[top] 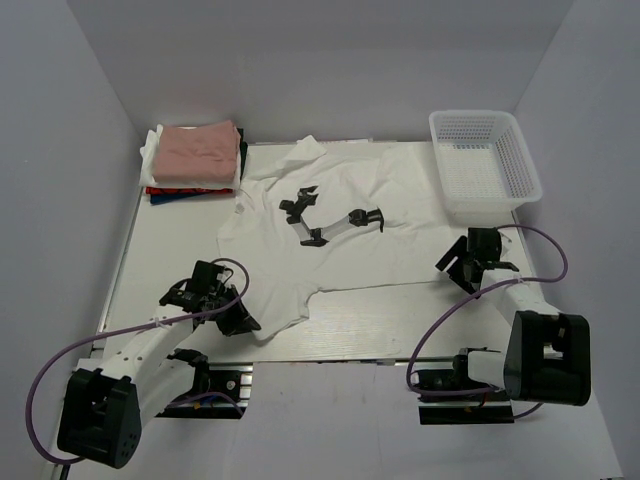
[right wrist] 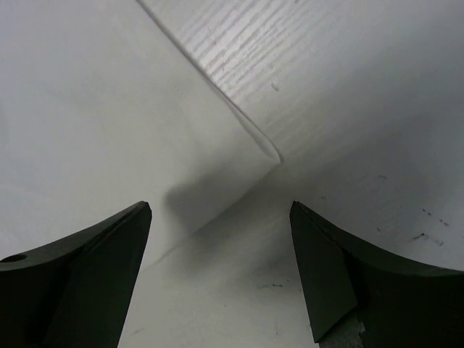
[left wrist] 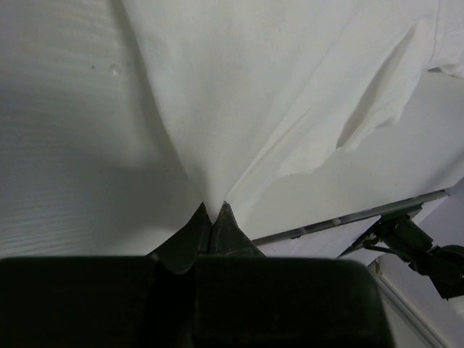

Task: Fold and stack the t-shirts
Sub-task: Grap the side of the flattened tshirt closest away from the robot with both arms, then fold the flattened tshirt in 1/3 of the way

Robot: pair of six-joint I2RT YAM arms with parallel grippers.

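Note:
A large white t-shirt (top: 340, 240) with a black graphic print (top: 325, 215) lies spread on the table's middle. My left gripper (top: 240, 318) is shut on its near left sleeve; in the left wrist view (left wrist: 212, 206) the white cloth (left wrist: 290, 94) pulls up into the closed tips. My right gripper (top: 458, 265) is open at the shirt's near right corner (right wrist: 268, 148), which lies flat between and ahead of the fingers (right wrist: 319, 268). A stack of folded shirts, dusty-pink one on top (top: 198, 152), sits at the back left.
A white plastic mesh basket (top: 484, 165) stands at the back right. White walls enclose the table on three sides. The table's near metal edge (left wrist: 348, 217) runs just in front of my left gripper.

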